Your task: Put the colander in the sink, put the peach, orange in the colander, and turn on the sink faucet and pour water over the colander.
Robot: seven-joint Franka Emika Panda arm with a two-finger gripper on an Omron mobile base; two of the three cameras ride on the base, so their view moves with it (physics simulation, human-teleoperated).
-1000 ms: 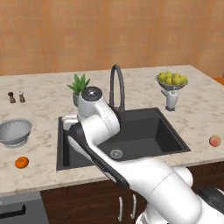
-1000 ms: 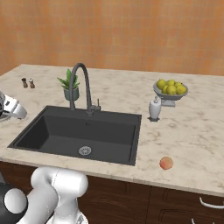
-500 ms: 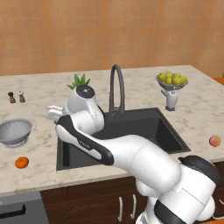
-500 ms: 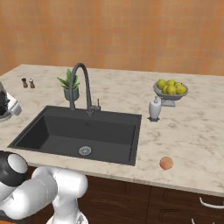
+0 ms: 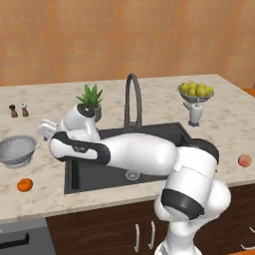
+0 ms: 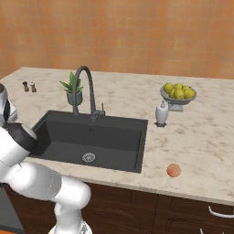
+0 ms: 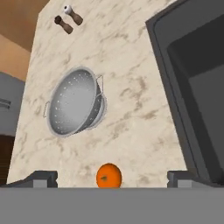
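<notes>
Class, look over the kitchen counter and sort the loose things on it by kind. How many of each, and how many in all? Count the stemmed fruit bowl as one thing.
Colander: 1
Orange: 1
Peach: 1
Potted plant: 1
Shakers: 2
Stemmed fruit bowl: 1
Soap dispenser: 1
Total: 8

We see a silver-grey colander [image 7: 74,107] dotted with fine holes on beige marble-veined counter [image 7: 131,100], a bright orange [image 7: 108,176] with a dark stem dot, a pinkish-red peach [image 6: 173,170], a charcoal sink [image 6: 91,139], a dark grey faucet [image 5: 132,99] and yellow-green fruit [image 6: 178,90].
</notes>
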